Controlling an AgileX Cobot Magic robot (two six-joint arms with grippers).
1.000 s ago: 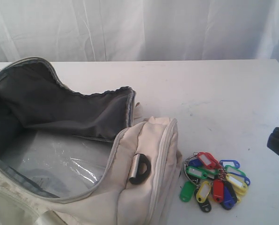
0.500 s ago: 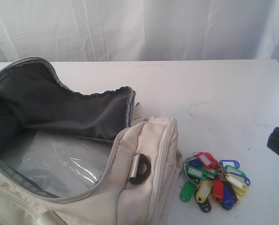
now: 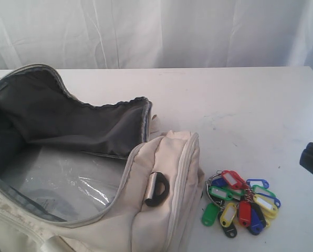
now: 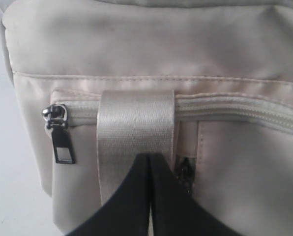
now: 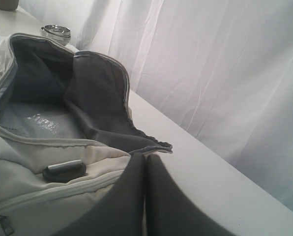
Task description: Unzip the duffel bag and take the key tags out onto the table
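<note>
Unzipped duffel bag (image 3: 164,157); key tags (image 3: 240,202) beside it

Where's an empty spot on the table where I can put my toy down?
The biggest bare patch of the table runs from the duffel bag back to the curtain and across the right side, behind the key tags. The left and front are crowded: the bag fills them, with the tags bunched right beside it.
</note>
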